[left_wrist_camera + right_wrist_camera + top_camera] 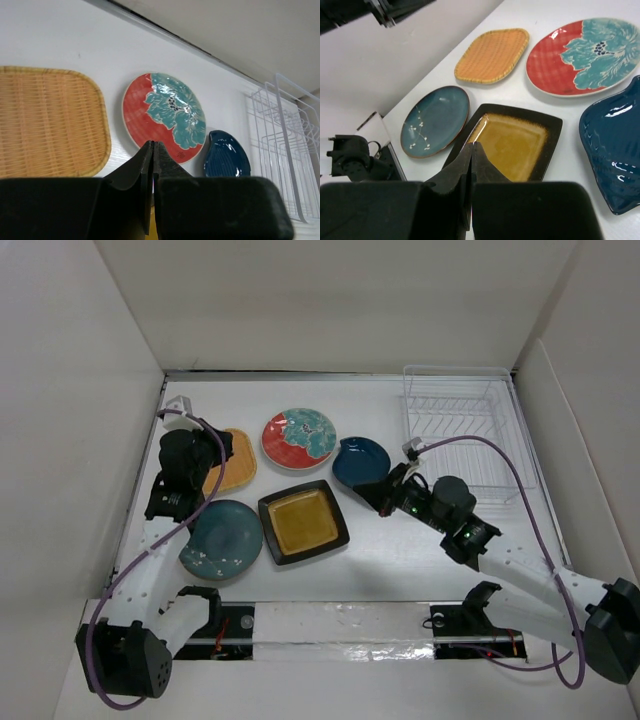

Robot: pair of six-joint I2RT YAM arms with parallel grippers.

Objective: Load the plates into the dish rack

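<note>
**Five plates lying flat on the desk, the dish rack waiting, both grippers clenched and holding nothing**

Five plates are lying flat in a cluster at the middle and left of the desk. The orange-yellow plate is sitting nearest the left edge. The red plate with teal flowers is lying towards the far edge. The dark blue leaf-shaped plate is lying just to the right of it. The black square plate with an amber centre and the grey-teal speckled plate are sitting side by side nearer the arms.

The dish rack, of thin white wire, is standing in the far right corner with no plate in it, so loading is not yet begun.

The left gripper is hovering over the orange-yellow plate, fingers pressed together on nothing. The right gripper is likewise clenched and holding nothing, hanging just beside the blue leaf-shaped plate.

That blue plate, being nearest the rack, looks like the sensible first pick. The right gripper should be opening first, then taking the raised rim. After lifting, the plate needs tilting upright and lowering between two wires, not onto them.
</note>
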